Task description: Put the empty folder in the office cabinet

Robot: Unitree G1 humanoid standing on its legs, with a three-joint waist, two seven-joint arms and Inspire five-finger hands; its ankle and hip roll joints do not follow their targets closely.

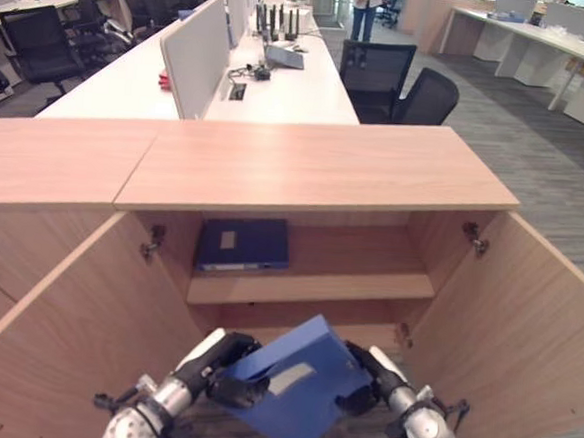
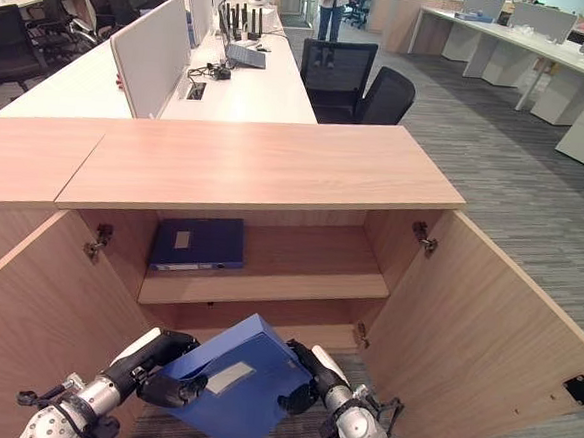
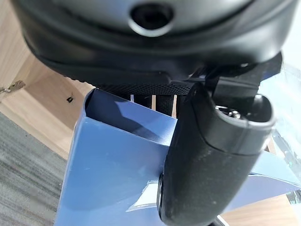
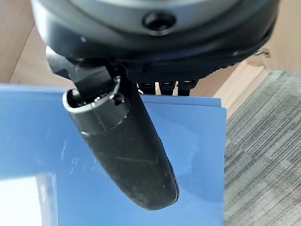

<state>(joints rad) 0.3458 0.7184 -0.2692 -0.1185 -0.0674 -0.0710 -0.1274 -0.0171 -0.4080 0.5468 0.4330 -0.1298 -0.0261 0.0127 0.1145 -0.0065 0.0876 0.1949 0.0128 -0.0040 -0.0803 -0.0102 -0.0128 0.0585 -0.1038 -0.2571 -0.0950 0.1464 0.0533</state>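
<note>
A blue folder (image 1: 296,380) with a white label hangs tilted in front of the open cabinet, below its shelf (image 1: 368,279). My left hand (image 1: 226,370) grips the folder's left edge and my right hand (image 1: 366,380) is open around its right edge. In the left wrist view the thumb (image 3: 211,165) lies across the folder's face (image 3: 108,174), with the fingers behind it. The right wrist view shows the open hand, thumb (image 4: 127,150) on the blue cover (image 4: 197,160). A darker blue folder (image 1: 242,244) lies flat on the left part of the shelf.
Both cabinet doors stand wide open, the left door (image 1: 73,334) and the right door (image 1: 515,325) flanking my arms. The cabinet's wooden top (image 1: 316,166) runs above. Behind it are white desks, black office chairs (image 1: 377,75) and a standing person (image 1: 365,9) far back.
</note>
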